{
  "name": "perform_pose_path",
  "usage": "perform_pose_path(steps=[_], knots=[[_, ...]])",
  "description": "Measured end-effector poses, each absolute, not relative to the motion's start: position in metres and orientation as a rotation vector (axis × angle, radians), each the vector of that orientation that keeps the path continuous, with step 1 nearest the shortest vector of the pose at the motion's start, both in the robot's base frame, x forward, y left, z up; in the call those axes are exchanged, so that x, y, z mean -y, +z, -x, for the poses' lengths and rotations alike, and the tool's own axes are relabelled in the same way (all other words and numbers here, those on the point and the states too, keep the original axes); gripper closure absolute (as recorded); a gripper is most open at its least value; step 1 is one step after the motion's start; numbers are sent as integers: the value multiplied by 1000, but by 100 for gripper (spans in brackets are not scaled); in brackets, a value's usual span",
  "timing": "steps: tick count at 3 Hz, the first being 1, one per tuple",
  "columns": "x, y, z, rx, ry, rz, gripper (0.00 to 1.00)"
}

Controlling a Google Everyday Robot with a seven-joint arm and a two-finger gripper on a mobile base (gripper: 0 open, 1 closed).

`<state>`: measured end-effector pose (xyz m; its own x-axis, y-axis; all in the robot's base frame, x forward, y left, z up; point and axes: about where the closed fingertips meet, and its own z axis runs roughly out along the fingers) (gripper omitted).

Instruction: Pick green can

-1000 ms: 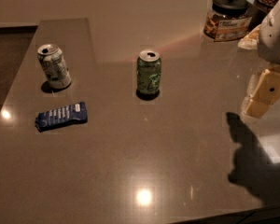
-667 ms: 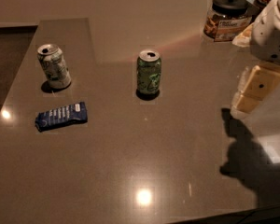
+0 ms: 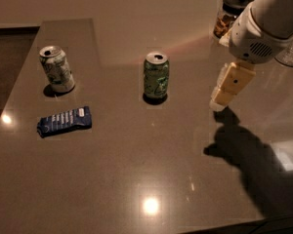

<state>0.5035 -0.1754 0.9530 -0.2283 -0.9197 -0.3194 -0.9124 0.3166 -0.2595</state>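
Green can [image 3: 156, 75]: stood upright at centre of grey table [image 3: 136, 169]. Gripper [image 3: 219, 100]: hung right of the can, apart from it; it was wide open. White can [image 3: 56, 68]: stood far left. Blue packet [image 3: 64, 121]: lay near it.

green can [image 3: 156, 78] green, yellow-green marks | packet [image 3: 64, 121] navy | gripper [image 3: 220, 99] cream, right of can

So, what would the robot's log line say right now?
goal: green can | pincer: right of it, not touching | can: upright on table
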Motion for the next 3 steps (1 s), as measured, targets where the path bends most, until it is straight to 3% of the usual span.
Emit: perform_pose_path(steps=[3], knots=[[85, 926, -571, -2072, 252, 1484, 0]])
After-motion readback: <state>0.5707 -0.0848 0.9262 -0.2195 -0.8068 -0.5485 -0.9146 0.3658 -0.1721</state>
